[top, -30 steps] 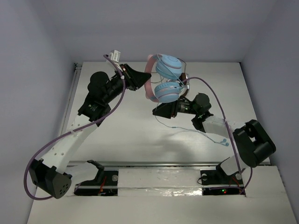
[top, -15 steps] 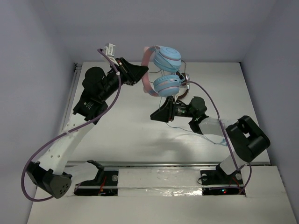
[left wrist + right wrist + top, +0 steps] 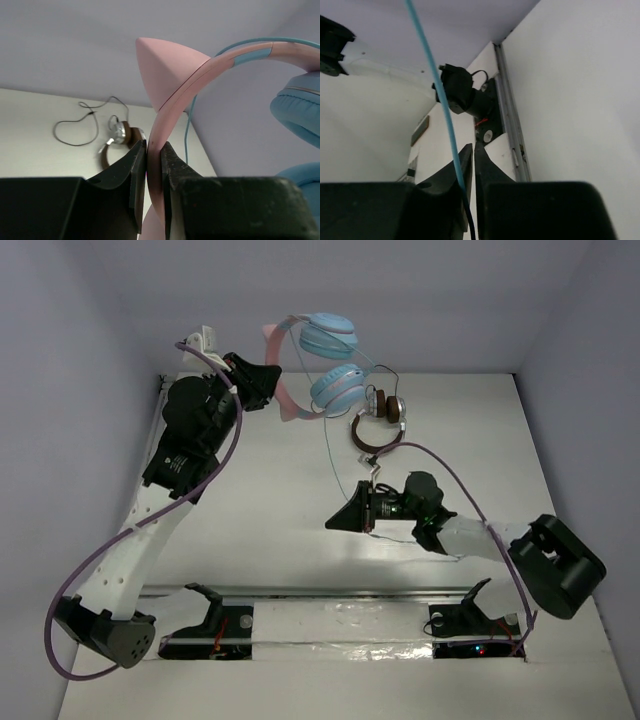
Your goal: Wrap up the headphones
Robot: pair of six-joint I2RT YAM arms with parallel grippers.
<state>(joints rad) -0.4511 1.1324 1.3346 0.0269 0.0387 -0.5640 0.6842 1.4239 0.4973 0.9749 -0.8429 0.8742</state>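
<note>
The headphones [image 3: 335, 388], with light blue ear cups and a pink headband [image 3: 283, 400], hang in the air over the table's back left. My left gripper [image 3: 272, 390] is shut on the headband [image 3: 200, 70], pinched between its fingers [image 3: 153, 145], and a blue cup [image 3: 300, 107] shows at the right edge. The thin blue cable [image 3: 330, 445] runs straight down from the cups to my right gripper [image 3: 332, 524] over mid-table. In the right wrist view the cable [image 3: 432, 70] crosses one finger and slips into the narrow slit between the jaws [image 3: 473, 147], which are shut on it.
Brown headphones [image 3: 380, 425] with a dark cable lie on the table at the back, right of centre, also visible past the left fingers [image 3: 120, 142]. A metal rail [image 3: 350, 592] runs along the near edge. Walls close in the back and both sides.
My left arm has lifted the headphones up and to the left. My right gripper has pulled back toward the near side and closed its jaws on the cable, which now runs taut.
</note>
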